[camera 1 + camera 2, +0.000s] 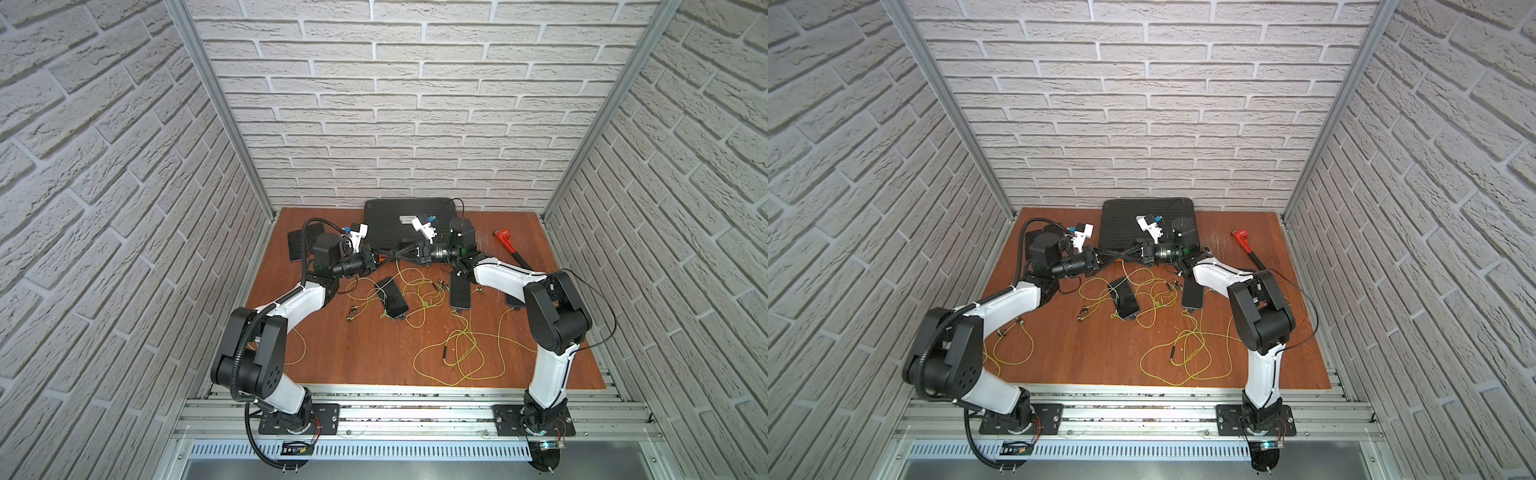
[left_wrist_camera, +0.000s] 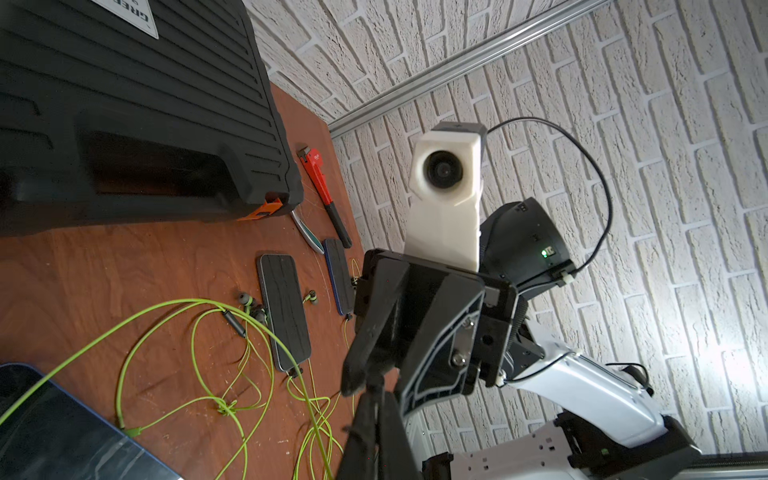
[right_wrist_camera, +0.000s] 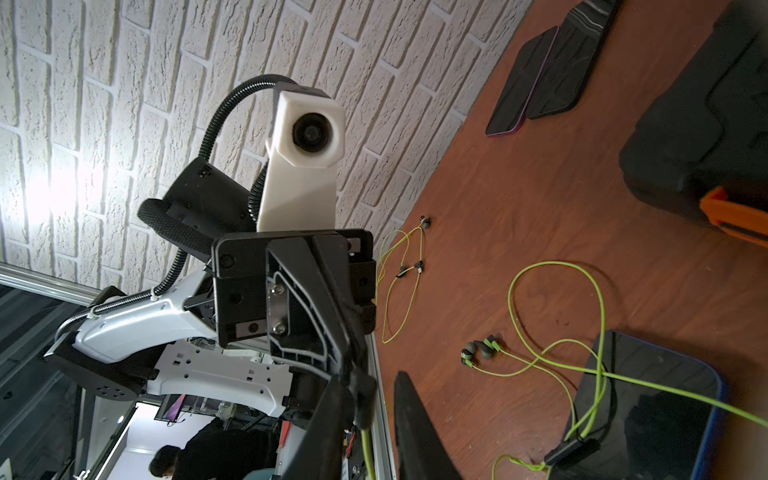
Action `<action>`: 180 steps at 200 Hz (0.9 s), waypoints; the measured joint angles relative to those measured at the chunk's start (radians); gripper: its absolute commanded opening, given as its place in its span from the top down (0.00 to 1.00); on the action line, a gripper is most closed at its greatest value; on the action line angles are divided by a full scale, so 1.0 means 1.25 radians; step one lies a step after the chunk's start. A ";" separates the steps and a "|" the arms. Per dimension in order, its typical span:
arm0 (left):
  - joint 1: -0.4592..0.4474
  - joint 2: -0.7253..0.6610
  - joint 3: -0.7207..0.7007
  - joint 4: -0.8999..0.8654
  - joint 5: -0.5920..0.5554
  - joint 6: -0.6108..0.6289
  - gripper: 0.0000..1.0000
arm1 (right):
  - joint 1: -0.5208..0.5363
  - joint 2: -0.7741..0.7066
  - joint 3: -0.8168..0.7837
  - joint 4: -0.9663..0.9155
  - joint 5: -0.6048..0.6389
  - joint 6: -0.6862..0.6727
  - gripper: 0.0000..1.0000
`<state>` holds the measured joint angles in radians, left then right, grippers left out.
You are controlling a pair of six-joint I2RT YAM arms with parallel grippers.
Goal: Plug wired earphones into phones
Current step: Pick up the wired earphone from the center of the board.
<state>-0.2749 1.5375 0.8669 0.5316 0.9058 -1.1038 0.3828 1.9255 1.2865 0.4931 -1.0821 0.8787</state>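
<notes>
Mostly the thin yellow-green wired earphones [image 1: 445, 351] lie in loose tangled loops across the reddish-brown wooden worktop [image 1: 353, 357]. Small dark buds and remotes dot the cords, which run among flat glossy black phones [image 1: 392, 297]. Above them the left tool [image 3: 360, 390] is pinched together on one cord. The right tool [image 2: 377, 388], tip to tip with it, stands slightly apart.

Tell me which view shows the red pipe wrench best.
The left wrist view: the red pipe wrench is large and sharp there, with its head and black grip both visible. Both top views show it small and distant. The right wrist view misses it.
</notes>
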 measured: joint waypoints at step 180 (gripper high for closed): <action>0.002 0.004 0.000 0.031 -0.008 -0.013 1.00 | 0.008 0.027 0.000 0.106 0.001 0.091 0.86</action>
<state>-0.2726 1.5421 0.8669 0.5709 0.8955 -1.1194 0.3931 1.9598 1.2861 0.6250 -1.0813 0.9924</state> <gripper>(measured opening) 0.048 0.164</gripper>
